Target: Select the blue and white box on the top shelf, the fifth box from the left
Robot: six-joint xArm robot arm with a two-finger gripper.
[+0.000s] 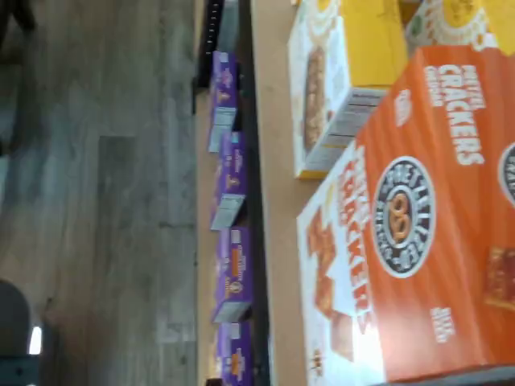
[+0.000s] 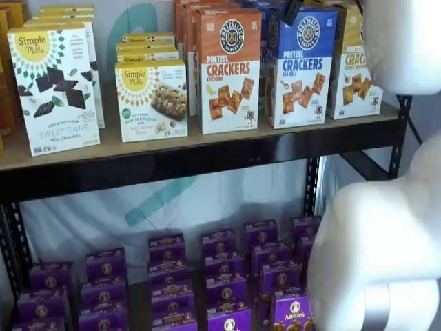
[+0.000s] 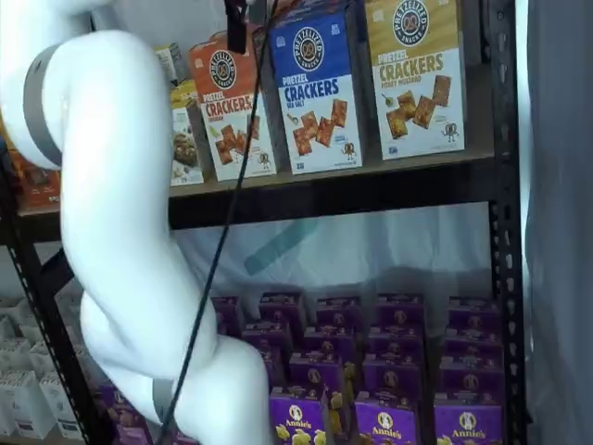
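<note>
The blue and white box stands upright on the top shelf, between an orange-topped carton and a yellow-topped one. It does not appear in the wrist view. My gripper hangs from above at the upper edge of the blue box, on its orange-carton side. One black finger shows with a cable beside it, in front of the orange carton's top. The gripper is open and no box sits in it. The wrist view looks down on the orange carton and the shelf board.
The orange Cheddar carton and the yellow-topped carton flank the blue box. Simple Mills boxes stand further left. Purple boxes fill the lower shelf. My white arm crosses in front. A black upright bounds the right end.
</note>
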